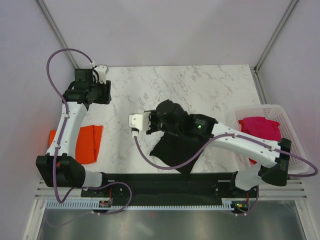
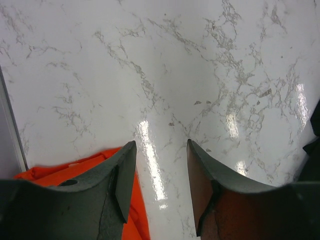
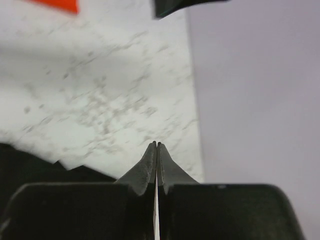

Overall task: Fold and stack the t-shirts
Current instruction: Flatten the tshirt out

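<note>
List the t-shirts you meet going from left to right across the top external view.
orange t-shirt → black t-shirt → magenta-pink t-shirt

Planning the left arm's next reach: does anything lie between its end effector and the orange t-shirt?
Nothing visible does. The left end effector, open, hovers over the marble table, and only marble separates it from the orange t-shirt, though the left arm itself crosses above that shirt.
</note>
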